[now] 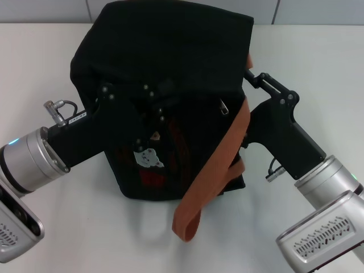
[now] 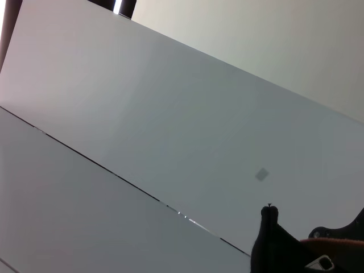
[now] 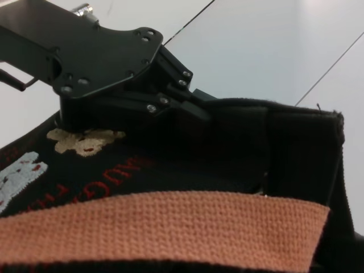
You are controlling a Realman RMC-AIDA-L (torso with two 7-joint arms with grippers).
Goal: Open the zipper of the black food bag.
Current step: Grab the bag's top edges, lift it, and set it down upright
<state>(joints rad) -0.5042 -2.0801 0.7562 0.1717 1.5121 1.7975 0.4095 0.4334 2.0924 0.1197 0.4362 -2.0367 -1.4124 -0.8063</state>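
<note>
Orange strap (image 1: 213,170) drapes down at 6 o'clock over the bag (image 1: 165,68) mid-bench (image 1: 318,57), left claw (image 1: 149,114) pinching its front fabric, right claw (image 1: 250,77), grip unclear, pressing at 3 o'clock.

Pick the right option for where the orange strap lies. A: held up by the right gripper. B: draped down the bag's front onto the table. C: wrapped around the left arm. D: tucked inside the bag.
B: in the head view the orange strap runs down the bag and loops onto the table.
</note>
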